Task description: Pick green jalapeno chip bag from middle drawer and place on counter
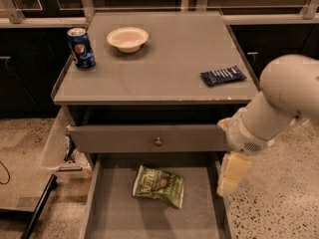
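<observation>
The green jalapeno chip bag (158,185) lies flat on the floor of the open middle drawer (117,213), near its middle and towards the back. The grey counter (169,66) is the cabinet top above it. My gripper (232,176) hangs from the white arm (279,103) at the right. It points down over the drawer's right wall, to the right of the bag and apart from it. It holds nothing that I can see.
A grey drawer front with a round knob (158,141) sticks out a little above the open drawer. On the counter stand a Pepsi can (81,48), a white bowl (127,38) and a dark blue wrapper (223,75). A pale bin (59,151) hangs at the cabinet's left.
</observation>
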